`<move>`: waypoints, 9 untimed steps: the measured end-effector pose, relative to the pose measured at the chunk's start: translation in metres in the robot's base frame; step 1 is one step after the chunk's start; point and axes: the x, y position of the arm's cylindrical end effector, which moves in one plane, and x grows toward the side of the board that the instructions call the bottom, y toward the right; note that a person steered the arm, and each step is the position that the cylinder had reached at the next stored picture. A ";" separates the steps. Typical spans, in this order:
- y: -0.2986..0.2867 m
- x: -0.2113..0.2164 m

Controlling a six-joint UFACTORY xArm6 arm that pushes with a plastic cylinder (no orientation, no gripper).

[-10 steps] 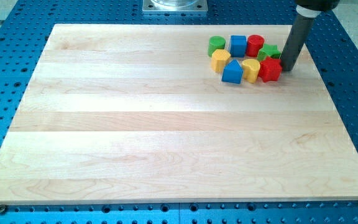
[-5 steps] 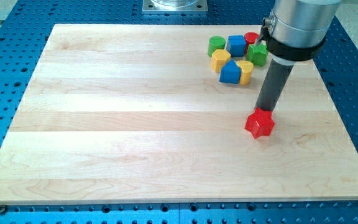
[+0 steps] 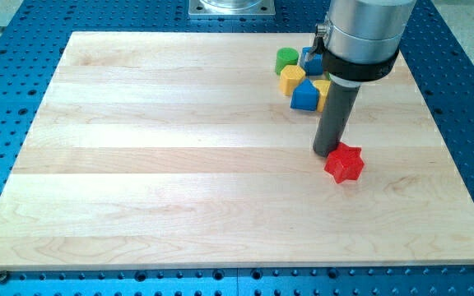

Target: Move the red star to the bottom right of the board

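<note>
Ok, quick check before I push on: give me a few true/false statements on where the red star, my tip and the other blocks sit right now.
1. The red star lies apart from the block cluster. True.
2. My tip is at the star's lower right. False: it sits at the star's upper left, right beside it.
3. The star is already in the board's bottom right corner. False: it lies right of centre, about mid-height.
4. The green cylinder is at the cluster's left end. True.
5. The blue block touches the star. False: it sits in the cluster near the view's top.
</note>
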 end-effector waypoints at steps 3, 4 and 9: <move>0.048 0.041; 0.074 0.056; 0.110 0.068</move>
